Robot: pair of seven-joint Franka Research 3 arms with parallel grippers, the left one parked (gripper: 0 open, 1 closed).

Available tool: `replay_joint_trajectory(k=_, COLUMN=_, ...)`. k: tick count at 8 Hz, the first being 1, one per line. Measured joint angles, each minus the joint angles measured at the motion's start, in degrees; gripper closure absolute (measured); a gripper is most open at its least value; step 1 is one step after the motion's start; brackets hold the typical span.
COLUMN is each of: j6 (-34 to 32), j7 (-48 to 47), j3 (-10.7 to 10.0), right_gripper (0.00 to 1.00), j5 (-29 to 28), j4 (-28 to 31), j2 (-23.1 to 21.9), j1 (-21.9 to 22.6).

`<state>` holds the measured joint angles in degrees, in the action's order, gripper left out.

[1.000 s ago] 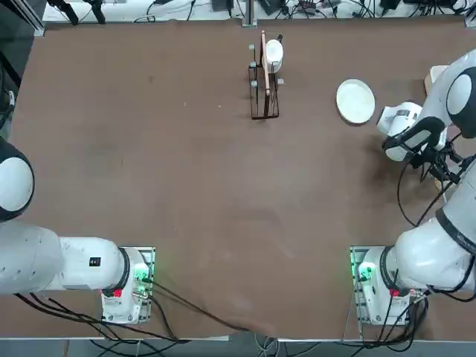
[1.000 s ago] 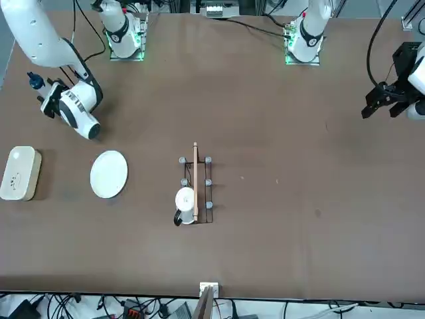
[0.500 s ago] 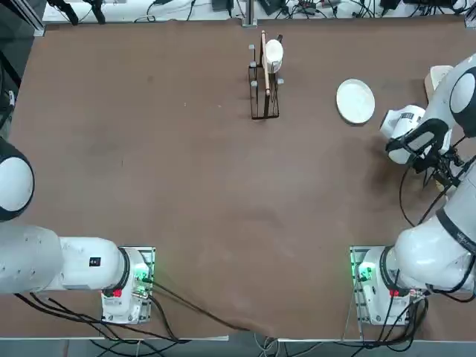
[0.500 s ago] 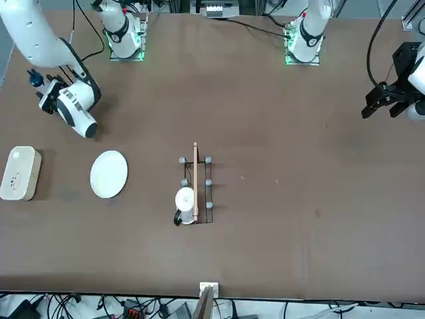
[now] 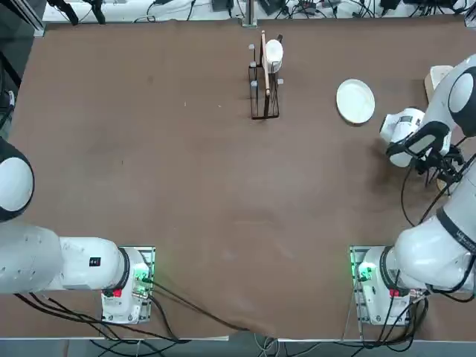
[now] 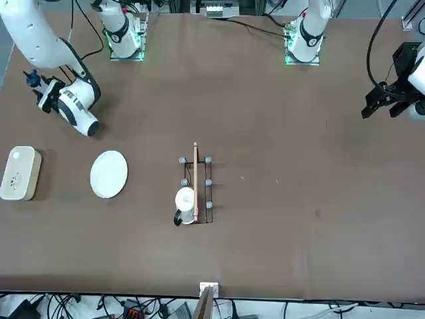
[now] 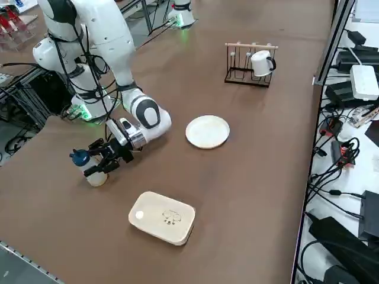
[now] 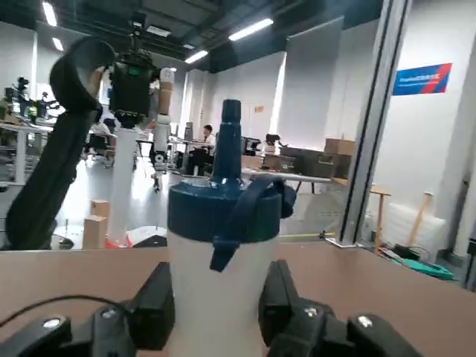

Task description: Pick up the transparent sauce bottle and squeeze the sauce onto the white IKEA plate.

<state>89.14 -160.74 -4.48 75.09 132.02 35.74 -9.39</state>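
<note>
While right gripper [image 8: 216, 316] clamps transparent sauce bottle [image 8: 217, 279] high on body, over-squeeze risks early spill short of white IKEA plate [image 7: 207, 131].

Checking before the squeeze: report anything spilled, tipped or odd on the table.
Nothing stands out. The cloudy plastic sauce bottle with a blue cap stands upright between the right gripper's fingers. The round white plate is bare, without sauce. The rounded white block lies flat.

The cloudy-clear plastic sauce bottle with a dark blue cap and nozzle [image 8: 216, 275] stands upright on the brown table [image 8: 387, 290], between the right gripper's [image 8: 216, 312] black fingers [image 8: 158, 305], which press its sides.
</note>
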Motion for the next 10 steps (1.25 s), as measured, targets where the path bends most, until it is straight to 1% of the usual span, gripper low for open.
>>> replay_joint_trajectory(k=1, j6=0.0, j7=0.0, j3=0.2, right_gripper=0.48, j5=0.6, j4=-0.3, j2=0.0, j1=0.5)
replay_joint_trajectory(k=3, j6=-0.2, j7=0.7, j3=0.5, right_gripper=0.49, j5=0.8, j4=-1.9, j2=-0.5, j1=2.1)
replay_joint_trajectory(k=5, j6=-0.4, j7=3.2, j3=1.3, right_gripper=0.49, j5=-0.1, j4=-5.5, j2=-3.5, j1=5.2)
replay_joint_trajectory(k=7, j6=-0.5, j7=6.4, j3=3.2, right_gripper=0.49, j5=-5.3, j4=-11.7, j2=-6.2, j1=8.3)
replay_joint_trajectory(k=8, j6=-0.5, j7=8.6, j3=4.1, right_gripper=0.49, j5=-8.1, j4=-15.0, j2=-6.6, j1=9.9)
replay_joint_trajectory(k=10, j6=-0.5, j7=16.4, j3=4.5, right_gripper=0.49, j5=-14.5, j4=-20.3, j2=-6.5, j1=13.3)
